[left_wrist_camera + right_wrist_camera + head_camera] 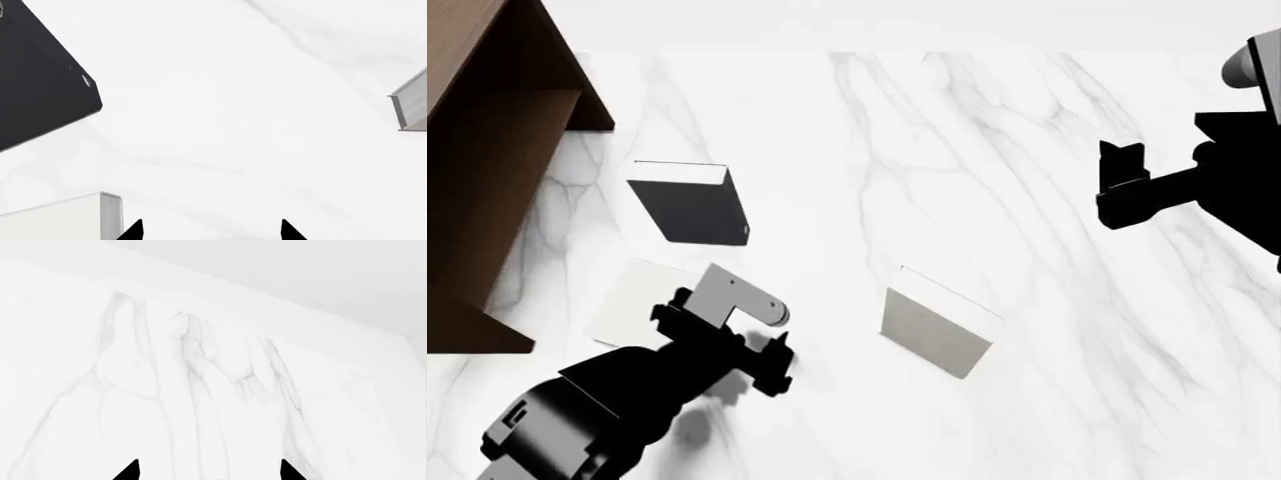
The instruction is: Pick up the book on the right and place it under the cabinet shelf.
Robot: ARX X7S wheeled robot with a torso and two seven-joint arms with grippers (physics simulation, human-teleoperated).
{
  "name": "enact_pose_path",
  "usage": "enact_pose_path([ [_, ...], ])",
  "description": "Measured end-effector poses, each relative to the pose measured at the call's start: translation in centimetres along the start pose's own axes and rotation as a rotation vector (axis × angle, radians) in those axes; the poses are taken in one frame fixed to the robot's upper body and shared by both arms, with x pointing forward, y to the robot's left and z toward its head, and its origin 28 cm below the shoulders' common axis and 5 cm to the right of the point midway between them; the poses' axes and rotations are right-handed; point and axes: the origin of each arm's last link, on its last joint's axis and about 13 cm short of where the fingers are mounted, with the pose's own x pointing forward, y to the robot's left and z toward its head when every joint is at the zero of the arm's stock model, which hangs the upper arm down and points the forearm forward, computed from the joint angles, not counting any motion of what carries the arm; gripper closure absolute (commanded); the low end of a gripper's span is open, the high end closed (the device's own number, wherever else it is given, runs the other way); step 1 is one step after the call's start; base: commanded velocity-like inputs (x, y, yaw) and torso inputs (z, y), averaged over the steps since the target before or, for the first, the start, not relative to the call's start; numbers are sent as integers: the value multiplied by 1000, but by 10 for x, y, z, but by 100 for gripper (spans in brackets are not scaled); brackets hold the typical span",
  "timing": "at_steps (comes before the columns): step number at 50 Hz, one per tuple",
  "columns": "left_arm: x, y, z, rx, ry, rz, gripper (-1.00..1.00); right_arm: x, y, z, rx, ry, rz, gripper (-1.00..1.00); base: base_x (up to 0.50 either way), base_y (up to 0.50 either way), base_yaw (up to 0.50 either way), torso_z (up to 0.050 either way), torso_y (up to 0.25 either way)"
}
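The book (934, 330) lies flat on the marble surface (988, 150), well right of the cabinet (487, 170). Both tools, left (777, 368) and right (1121, 160), are spread and empty; we still need to reach and grasp it.

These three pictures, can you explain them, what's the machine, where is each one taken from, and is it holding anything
It is a simulated two-armed robot at a white marble table. The middle picture looks down from its head; the other two come from cameras near each pincer. From the head view, the left pincer hangs low over the table and the right pincer hovers far right. Both are open and hold nothing. On the table lie a thin dark charcoal book, an off-white book partly hidden by the left arm, and a pale grey book furthest right. A dark brown wooden open cabinet stands at the left.
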Motion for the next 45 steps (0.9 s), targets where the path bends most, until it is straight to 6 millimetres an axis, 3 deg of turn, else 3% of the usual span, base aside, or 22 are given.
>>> enact_pose_path([
  [45, 2, 40, -6, 21, 48, 150, -100, 0, -1, 1, -4, 4, -5, -100, 0, 1, 2, 0, -7],
])
